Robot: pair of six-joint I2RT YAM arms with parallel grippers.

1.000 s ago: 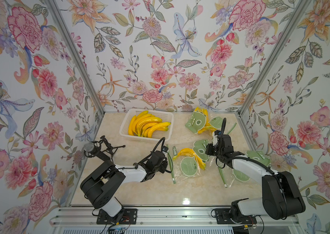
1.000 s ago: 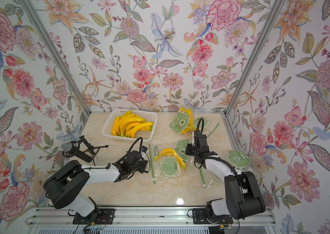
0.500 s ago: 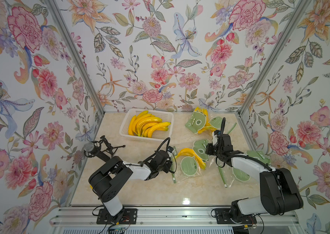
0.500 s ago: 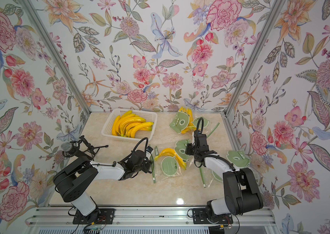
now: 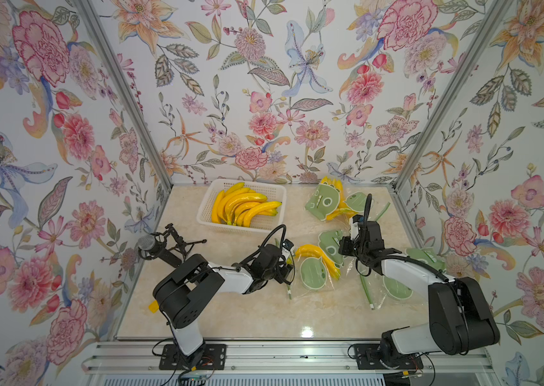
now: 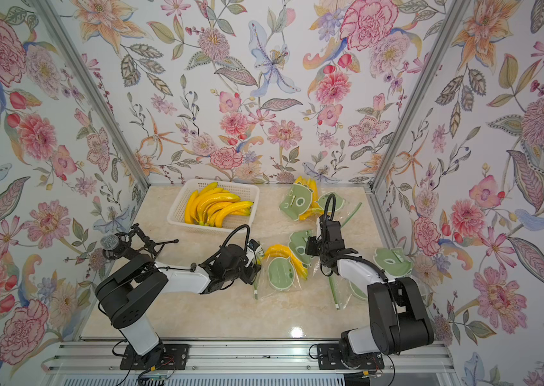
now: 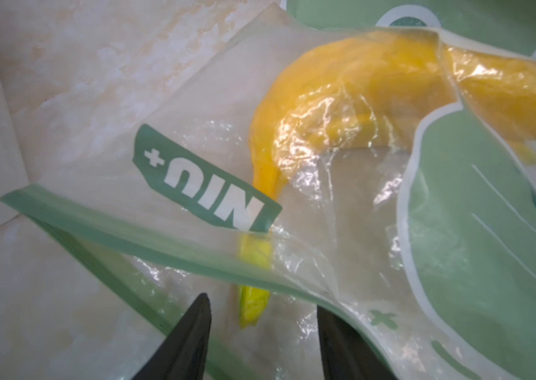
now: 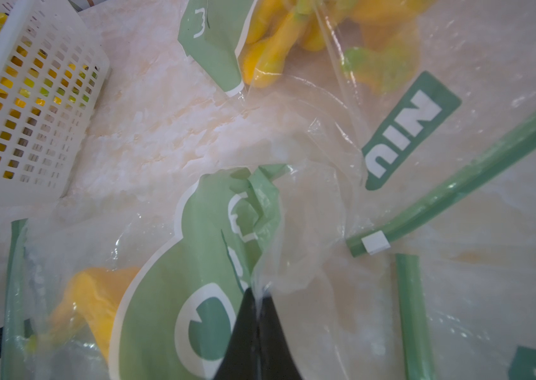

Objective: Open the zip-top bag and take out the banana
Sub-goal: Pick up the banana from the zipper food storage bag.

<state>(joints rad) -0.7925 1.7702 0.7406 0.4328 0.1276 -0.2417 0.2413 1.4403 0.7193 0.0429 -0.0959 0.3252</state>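
floral walls enclose a marble counter (image 5: pixel 230 310). mid-counter lies the zip-top bag (image 5: pixel 312 280), banana (image 5: pixel 310 251) inside it. left end effector (image 7: pixel 261 304) stands parted at the bag's open mouth, gripping nothing, banana stem just ahead; right end effector (image 8: pixel 256 292) is clamped on the bag's film.

This is a robot test booth in a lab: flowered wallpaper panels (image 5: pixel 264 100) stand on three sides between bare aluminium posts (image 5: pixel 127 97), enclosing a marble-look tabletop (image 5: pixel 247 314). A left arm (image 5: pixel 183 294) and a right arm (image 5: pixel 457 314) are bolted to an aluminium rail (image 5: pixel 280 356) along its front edge. A microphone (image 5: pixel 147 243) on a small stand sits by the left wall.
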